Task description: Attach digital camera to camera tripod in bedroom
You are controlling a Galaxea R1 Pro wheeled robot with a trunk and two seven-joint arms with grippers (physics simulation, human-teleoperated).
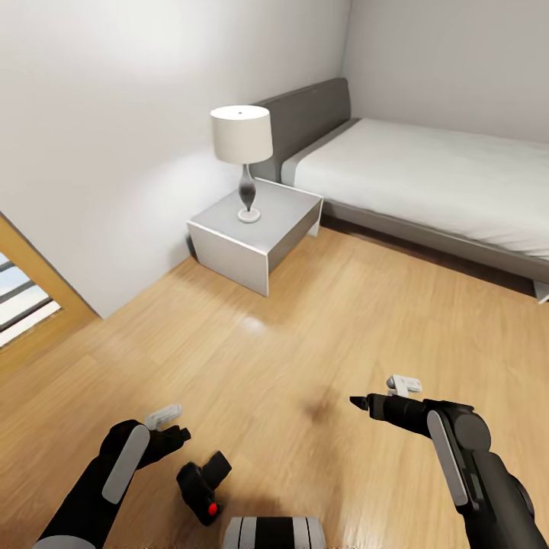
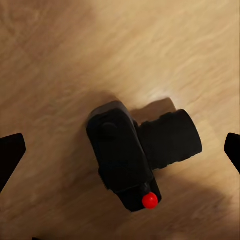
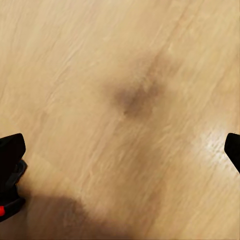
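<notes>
The digital camera (image 1: pixel 204 484) lies on the light wood floor just in front of my base, a matte-black body with a lens barrel and a red dot button (image 2: pixel 149 200). My left gripper (image 1: pixel 177 436) hovers just above and left of it. In the left wrist view the left gripper (image 2: pixel 122 149) is open, its fingertips (image 2: pixel 12 152) far apart on either side of the camera (image 2: pixel 125 155). My right gripper (image 1: pixel 358 402) hangs open over bare floor to the right; a corner of the camera (image 3: pixel 7 200) shows at that view's edge. The camera tripod is out of view.
A white nightstand (image 1: pixel 229 248) with a table lamp (image 1: pixel 242 137) stands against the wall ahead. The grey bed (image 1: pixel 427 175) runs along the far right. A wooden door frame (image 1: pixel 30 267) is at the left. Wood floor (image 1: pixel 320 320) stretches between.
</notes>
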